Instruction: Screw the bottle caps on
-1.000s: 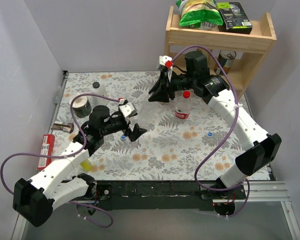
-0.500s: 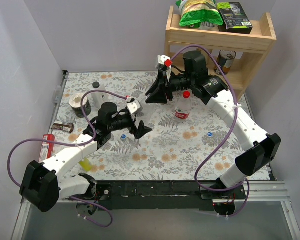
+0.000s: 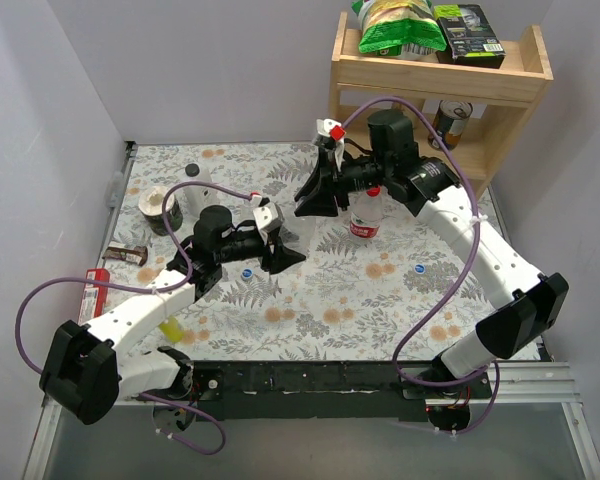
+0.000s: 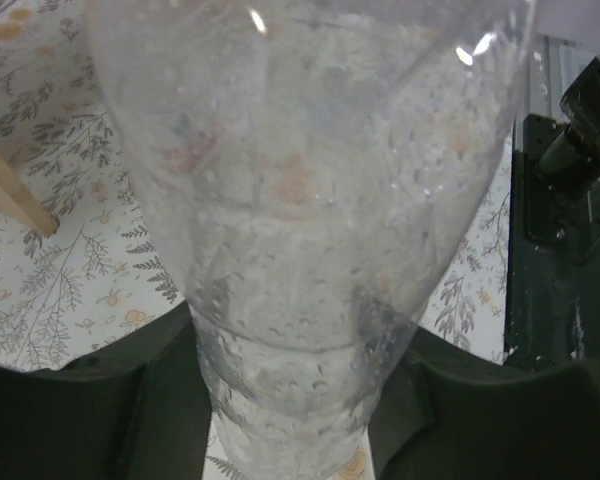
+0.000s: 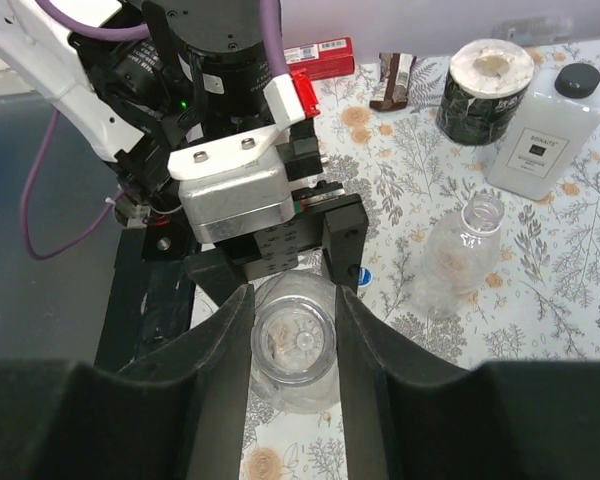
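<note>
A clear bottle (image 5: 293, 345) is held uncapped in the air between both arms, its mouth facing the right wrist camera. My left gripper (image 3: 288, 248) is shut on its lower body, and the bottle (image 4: 300, 200) fills the left wrist view between the dark fingers (image 4: 80, 420). My right gripper (image 5: 293, 330) reaches in from the side with its fingers on either side of the neck. A second uncapped clear bottle (image 5: 455, 255) stands nearby. A red-labelled bottle (image 3: 364, 220) wears a red cap (image 3: 373, 188). Two blue caps (image 3: 246, 271) (image 3: 420, 269) lie on the floral table.
A white bottle with a black cap (image 3: 195, 180) and a tape roll (image 3: 160, 205) stand at the back left. A wooden shelf (image 3: 430, 90) rises at the back right. A chocolate bar (image 3: 128, 254), a red box (image 3: 92, 300) and a yellow bottle (image 3: 170, 328) lie along the left side.
My left arm reached forward to the clear bottle and its fingers closed from wide open onto the body. The right gripper stayed at the neck, shifting only slightly.
</note>
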Controlling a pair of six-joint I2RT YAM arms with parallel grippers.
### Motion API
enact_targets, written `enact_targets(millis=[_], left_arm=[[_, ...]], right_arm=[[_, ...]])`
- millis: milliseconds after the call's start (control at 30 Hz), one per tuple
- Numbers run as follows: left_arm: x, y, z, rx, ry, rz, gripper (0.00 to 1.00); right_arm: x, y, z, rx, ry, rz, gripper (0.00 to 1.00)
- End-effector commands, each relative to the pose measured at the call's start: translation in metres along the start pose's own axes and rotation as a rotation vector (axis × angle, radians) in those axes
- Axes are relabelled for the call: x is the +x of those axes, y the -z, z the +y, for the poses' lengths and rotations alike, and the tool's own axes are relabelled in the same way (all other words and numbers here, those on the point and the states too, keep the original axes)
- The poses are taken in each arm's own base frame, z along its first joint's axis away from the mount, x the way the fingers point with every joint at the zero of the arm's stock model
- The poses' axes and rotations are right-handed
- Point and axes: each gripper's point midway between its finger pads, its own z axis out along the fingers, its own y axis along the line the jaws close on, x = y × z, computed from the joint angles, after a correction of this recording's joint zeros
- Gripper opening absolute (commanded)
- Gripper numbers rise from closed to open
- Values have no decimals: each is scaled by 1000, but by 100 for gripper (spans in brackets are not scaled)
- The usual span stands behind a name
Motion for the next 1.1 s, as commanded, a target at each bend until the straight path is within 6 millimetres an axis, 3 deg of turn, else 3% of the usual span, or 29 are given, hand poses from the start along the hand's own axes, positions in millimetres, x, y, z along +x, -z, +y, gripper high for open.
enact_targets(millis=[0, 100, 167, 233, 267, 300, 333, 367, 400, 433, 467, 533, 567, 733, 800, 967, 1067], left_arm=[[1, 1, -20, 98, -9, -40, 38], [3, 0, -20, 98, -3, -43, 31], [5, 1, -18, 84, -14, -41, 31], [11, 2, -19, 92, -33, -24, 30], [17, 3, -23, 118, -36, -6, 25], [21, 2, -24, 129, -64, 3, 21], [25, 1, -24, 141, -76, 14, 14], [27, 1, -24, 146, -85, 19, 0], [27, 0, -22, 139, -96, 20, 0], [26, -1, -19, 129, -99, 21, 0], [24, -3, -18, 130, -97, 22, 0], [22, -3, -21, 159, -110, 27, 0], [25, -3, -24, 174, -106, 47, 0], [28, -3, -26, 175, -95, 80, 0], [30, -1, -27, 170, -82, 93, 0], [32, 0, -27, 159, -52, 113, 0], [34, 0, -26, 153, -36, 120, 0]], right_arm=[[-23, 19, -3, 119, 98, -14, 47], [-24, 34, -5, 207, 116, 23, 60], [-36, 59, -9, 312, 166, 43, 62], [-18, 99, -13, 372, 175, 121, 62], [-4, 113, -13, 382, 167, 167, 61], [26, 141, -17, 410, 147, 258, 61], [47, 155, -16, 413, 143, 322, 61], [81, 166, -15, 400, 110, 403, 60], [113, 185, -15, 418, 53, 473, 59], [134, 203, -19, 439, 120, 544, 59], [179, 208, -15, 413, 41, 599, 58], [212, 234, -25, 455, 69, 664, 58], [241, 237, -22, 435, 26, 703, 58], [289, 260, -56, 496, 7, 772, 65], [305, 260, -63, 482, -17, 778, 67], [321, 258, -88, 503, 14, 766, 70], [338, 258, -90, 480, -2, 789, 70]])
